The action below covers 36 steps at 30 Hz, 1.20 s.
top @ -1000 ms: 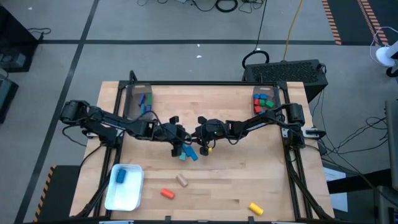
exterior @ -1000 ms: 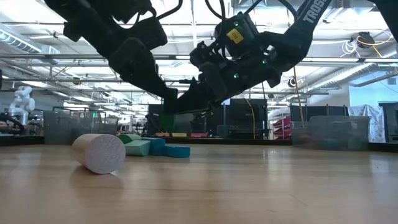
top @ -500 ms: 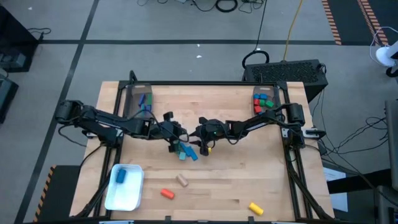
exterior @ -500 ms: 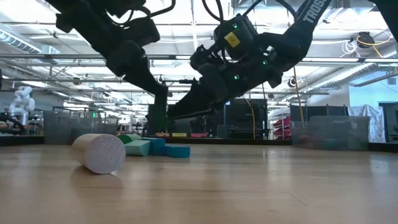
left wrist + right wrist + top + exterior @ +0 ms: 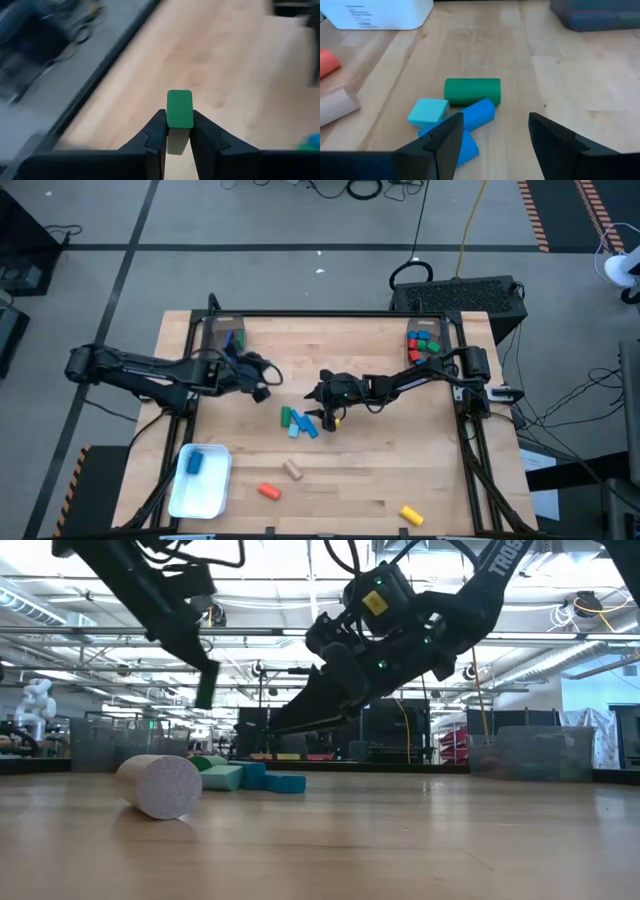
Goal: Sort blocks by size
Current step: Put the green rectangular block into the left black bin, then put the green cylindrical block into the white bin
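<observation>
A green block is held clamped in the left gripper above the wooden table. The right gripper is spread open, empty, over a green cylinder and blue blocks mid-table; grey floor surrounds the table

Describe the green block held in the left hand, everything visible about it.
The green block is a small bar with rounded corners, matte and plain green on the face shown. It stands on end, pinched between the two dark fingers of the left hand, lifted clear of the wooden table. Nothing else touches it. Its lower part looks pale, partly hidden between the fingers.
</observation>
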Each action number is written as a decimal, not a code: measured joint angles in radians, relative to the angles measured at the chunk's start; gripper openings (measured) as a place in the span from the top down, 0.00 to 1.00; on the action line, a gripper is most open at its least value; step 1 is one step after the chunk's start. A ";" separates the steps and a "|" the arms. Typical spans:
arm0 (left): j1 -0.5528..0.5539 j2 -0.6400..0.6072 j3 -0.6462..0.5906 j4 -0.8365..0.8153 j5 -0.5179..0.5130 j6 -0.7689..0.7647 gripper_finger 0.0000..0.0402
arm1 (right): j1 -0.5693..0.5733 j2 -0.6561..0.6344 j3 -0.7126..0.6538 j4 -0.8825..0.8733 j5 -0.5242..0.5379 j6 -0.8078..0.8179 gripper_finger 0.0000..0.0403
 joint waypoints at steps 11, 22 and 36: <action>0.059 -0.086 0.000 -0.321 -0.181 -0.259 0.84 | 0.000 0.000 0.000 -0.001 0.000 -0.002 0.48; 0.175 -0.086 0.000 -0.439 -0.196 -0.340 0.84 | 0.020 0.000 0.000 0.013 -0.004 0.003 0.48; 0.298 -0.086 0.000 -0.438 -0.153 -0.335 0.63 | 0.045 0.000 0.000 0.021 -0.004 -0.027 0.48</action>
